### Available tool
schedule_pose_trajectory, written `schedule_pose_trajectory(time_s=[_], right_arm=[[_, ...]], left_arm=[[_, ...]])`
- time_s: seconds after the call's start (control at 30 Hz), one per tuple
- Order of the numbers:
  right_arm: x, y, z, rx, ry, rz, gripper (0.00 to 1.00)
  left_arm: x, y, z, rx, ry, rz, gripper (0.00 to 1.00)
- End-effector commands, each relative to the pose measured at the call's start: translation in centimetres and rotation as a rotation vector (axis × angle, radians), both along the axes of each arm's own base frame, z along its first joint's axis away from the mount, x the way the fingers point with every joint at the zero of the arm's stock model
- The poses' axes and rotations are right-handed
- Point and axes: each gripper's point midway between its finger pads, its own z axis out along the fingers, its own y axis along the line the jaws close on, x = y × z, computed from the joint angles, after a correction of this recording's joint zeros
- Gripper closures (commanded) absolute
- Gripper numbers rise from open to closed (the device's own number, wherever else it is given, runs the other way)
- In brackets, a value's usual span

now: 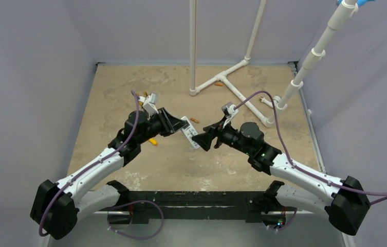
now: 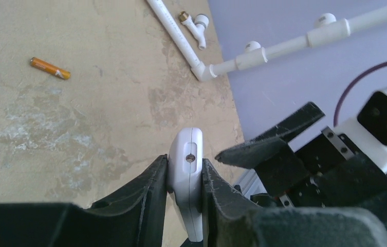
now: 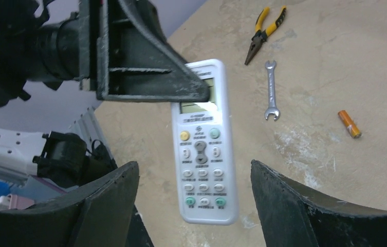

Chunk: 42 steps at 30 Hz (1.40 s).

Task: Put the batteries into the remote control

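Observation:
The white remote control [image 1: 188,133] is clamped at its screen end between the fingers of my left gripper [image 1: 173,123], which is shut on it. In the left wrist view its narrow top end [image 2: 191,154] sticks up between the pads of that gripper [image 2: 185,162]. Its button face [image 3: 201,154] is turned toward my right gripper [image 3: 194,164], which is open, with one finger on either side of the remote's lower end and touching neither. One orange battery [image 1: 195,120] lies on the table just beyond the remote, and another [image 1: 153,141] lies by the white pipe frame at the back.
Yellow-handled pliers [image 3: 263,33] and a small silver wrench [image 3: 270,90] lie on the tan table beyond the remote. A white pipe frame [image 1: 232,82] stands at the back, and grey walls enclose the table on the left and right.

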Motion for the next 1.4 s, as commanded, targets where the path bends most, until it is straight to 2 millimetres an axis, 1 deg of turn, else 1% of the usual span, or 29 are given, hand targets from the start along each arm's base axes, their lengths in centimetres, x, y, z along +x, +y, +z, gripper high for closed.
schedule_pose_trajectory(time_s=[0.0,0.03,0.13,0.27,0.4,0.5,0.67,0.8,1.0,1.03,1.1,1.13,1.2,1.23,1.27,1.3,1.33,1.37], right_arm=[[0.4,-0.5,1.3,0.125,0.051,-0.002,0.22],[0.3,-0.6,1.6,0.162,0.065,0.013,0.22],[0.1,-0.7,2.4,0.26,0.087,0.043,0.22],[0.1,-1.2,3.1,0.365,0.108,0.079,0.22],[-0.8,-1.2,3.7,0.437,0.118,0.155,0.23],[-1.6,-1.0,4.2,0.46,0.107,0.208,0.27],[-2.7,-0.6,4.7,0.465,0.1,0.283,0.38],[-3.3,-0.3,5.1,0.492,0.112,0.342,0.44],[-3.5,0.0,4.9,0.5,0.129,0.37,0.54],[-3.4,0.0,4.8,0.5,0.127,0.369,0.57],[-3.4,-0.1,5.0,0.498,0.118,0.363,0.68],[-3.3,-0.1,4.9,0.491,0.116,0.36,0.75],[-3.0,-0.1,4.8,0.473,0.112,0.34,0.94],[-2.7,-0.1,4.6,0.456,0.102,0.323,1.0],[-2.4,-0.2,4.3,0.434,0.102,0.295,1.0],[-2.0,-0.3,4.2,0.414,0.082,0.27,1.0],[-1.5,-0.4,3.1,0.359,0.097,0.231,1.0],[-1.1,-0.8,2.9,0.32,0.075,0.197,1.0]], left_arm=[[-1.1,-0.4,4.5,-0.114,-0.228,-0.064,1.0],[-1.4,-0.4,4.6,-0.13,-0.246,-0.075,1.0],[-2.3,-0.6,6.2,-0.206,-0.316,-0.111,1.0],[-3.3,-1.1,7.9,-0.271,-0.359,-0.169,1.0],[-3.8,-1.0,9.1,-0.308,-0.394,-0.182,1.0],[-3.7,-0.7,9.2,-0.297,-0.401,-0.162,1.0],[-3.5,-0.4,9.4,-0.297,-0.411,-0.141,1.0],[-3.4,-0.4,9.7,-0.311,-0.415,-0.133,1.0],[-3.3,-0.3,10.0,-0.323,-0.416,-0.122,1.0],[-3.3,-0.3,10.0,-0.323,-0.415,-0.119,1.0],[-3.2,-0.2,9.9,-0.319,-0.411,-0.115,1.0],[-3.1,-0.2,9.8,-0.316,-0.407,-0.112,1.0],[-3.0,-0.2,9.6,-0.312,-0.395,-0.106,1.0],[-2.9,-0.3,9.5,-0.309,-0.387,-0.107,0.92],[-2.9,-0.3,9.7,-0.307,-0.381,-0.109,0.68],[-2.8,-0.4,9.4,-0.296,-0.366,-0.111,0.57],[-2.8,-0.5,9.6,-0.287,-0.358,-0.111,0.45],[-2.7,-0.4,9.6,-0.274,-0.347,-0.105,0.24]])
